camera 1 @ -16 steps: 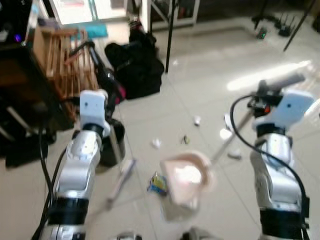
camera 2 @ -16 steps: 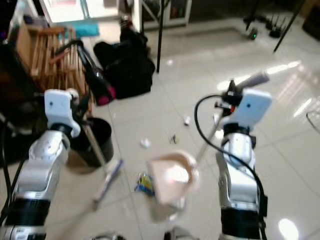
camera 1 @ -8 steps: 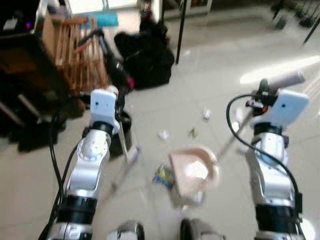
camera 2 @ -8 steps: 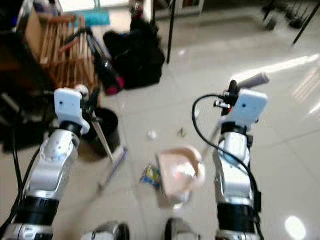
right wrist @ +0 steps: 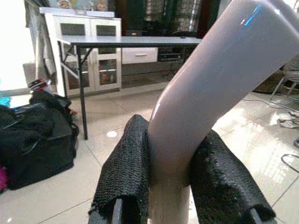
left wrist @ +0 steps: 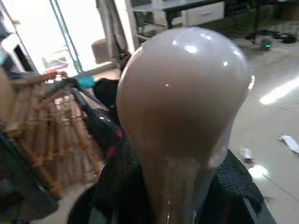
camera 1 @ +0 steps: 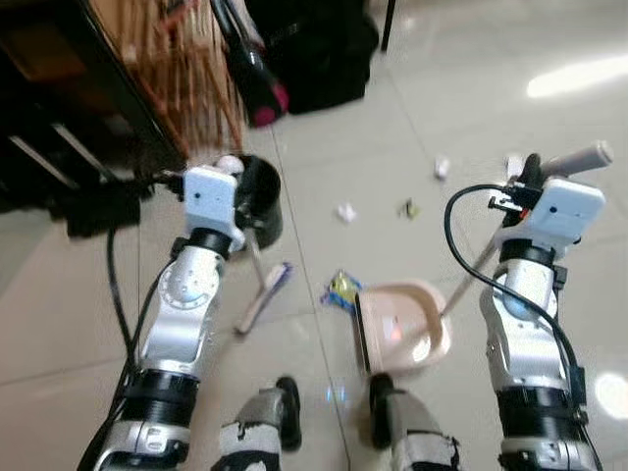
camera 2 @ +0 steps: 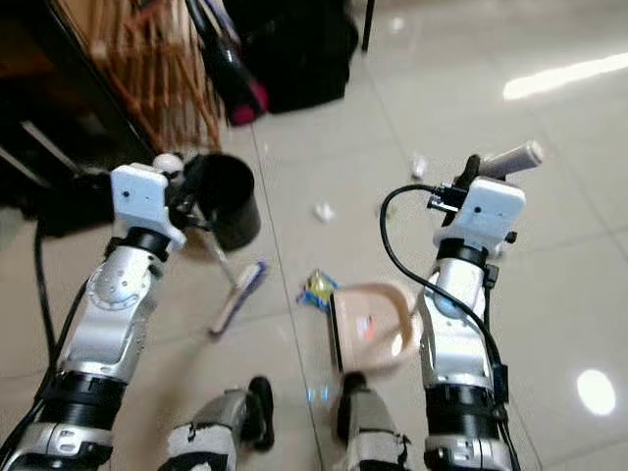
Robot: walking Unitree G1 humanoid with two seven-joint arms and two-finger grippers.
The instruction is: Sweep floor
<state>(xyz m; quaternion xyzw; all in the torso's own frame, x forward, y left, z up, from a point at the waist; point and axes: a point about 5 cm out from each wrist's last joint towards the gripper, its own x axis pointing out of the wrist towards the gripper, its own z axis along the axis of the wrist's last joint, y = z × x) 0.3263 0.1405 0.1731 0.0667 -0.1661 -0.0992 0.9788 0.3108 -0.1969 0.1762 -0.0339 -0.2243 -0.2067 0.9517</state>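
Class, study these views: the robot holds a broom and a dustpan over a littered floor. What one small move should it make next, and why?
Probably a short stroke of the broom, held by the left gripper, toward the dustpan held by the right gripper. The colourful wrapper lies between brush head and pan mouth, closest of the litter; the white scraps lie farther off.

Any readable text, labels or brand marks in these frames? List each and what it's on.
None legible.
Colourful wrapper on the floor beside the dustpan: has print, too small and blurred to read.
Items on top of the white cabinet: blurred, unreadable.
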